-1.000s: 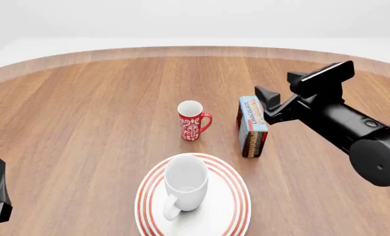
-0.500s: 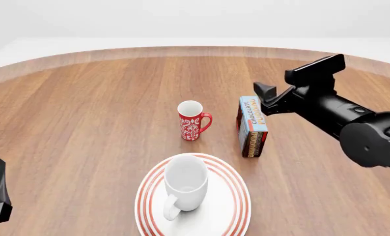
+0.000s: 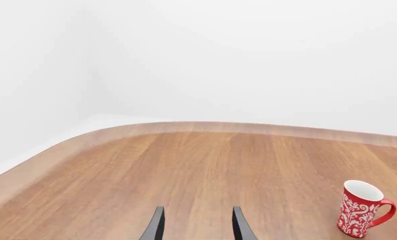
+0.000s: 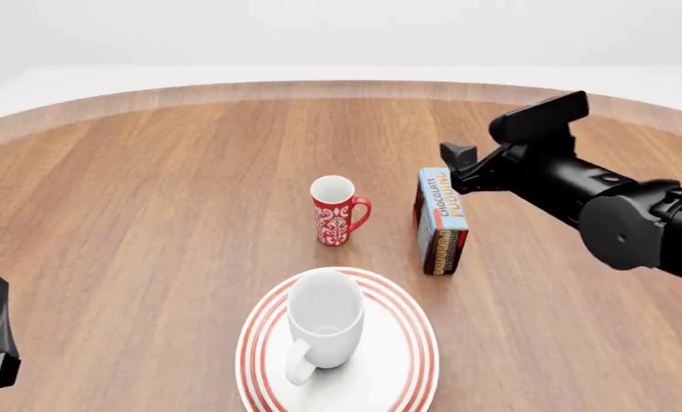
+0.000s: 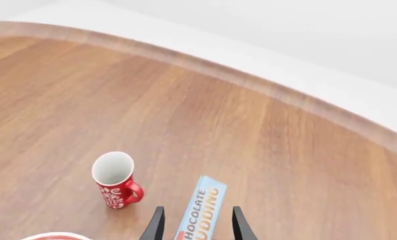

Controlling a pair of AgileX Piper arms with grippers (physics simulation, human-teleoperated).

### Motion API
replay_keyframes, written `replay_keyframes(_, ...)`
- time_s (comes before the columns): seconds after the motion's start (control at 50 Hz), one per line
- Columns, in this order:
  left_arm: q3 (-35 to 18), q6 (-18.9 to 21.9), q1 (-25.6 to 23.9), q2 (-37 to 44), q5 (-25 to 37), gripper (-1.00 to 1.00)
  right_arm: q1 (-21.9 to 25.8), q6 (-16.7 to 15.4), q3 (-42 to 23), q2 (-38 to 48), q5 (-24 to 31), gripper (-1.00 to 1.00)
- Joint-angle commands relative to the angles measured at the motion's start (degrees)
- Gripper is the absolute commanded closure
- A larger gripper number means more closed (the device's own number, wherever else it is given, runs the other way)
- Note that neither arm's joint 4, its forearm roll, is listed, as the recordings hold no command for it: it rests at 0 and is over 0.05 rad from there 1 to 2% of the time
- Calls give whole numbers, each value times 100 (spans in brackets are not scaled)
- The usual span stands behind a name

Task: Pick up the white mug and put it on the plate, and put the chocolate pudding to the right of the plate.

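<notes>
Where the rectangular wooden table (image 4: 146, 215) spreads out with its grain running away from the arms, the plate (image 4: 404, 360), white with concentric red rings at its rim, lies at the near edge, cut off by the frame. On it stands the white mug (image 4: 324, 326), glossy and plain, upright, mouth up, its loop handle pointing toward the arms and slightly left. Just beyond the plate's right side sits the chocolate pudding (image 4: 441, 220), a small rectangular carton resting on a long narrow side, its long axis running away from the arms. Its light blue face is uppermost and reads "CHOCOLATE PUDDING"; the near end is dark brown and red. Left of it stands a slim red mug (image 4: 335, 211) with white pattern, handle to the right.

The right gripper (image 5: 195, 225) hovers above the carton's far end, fingers parted and straddling its width, holding nothing. The left gripper (image 3: 195, 227), parted and empty, sits low at the table's near left.
</notes>
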Motion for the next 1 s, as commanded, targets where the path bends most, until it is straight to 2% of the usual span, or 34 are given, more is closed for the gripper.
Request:
replay_keyframes(0.02, 5, -18, 8, 0, -9, -100, -22, 80, -179, 234, 134, -100)
replay_keyframes(1.0, -1, -38, 20, 0, 0, -100, -45, 399, -666, 979, 349, -100)
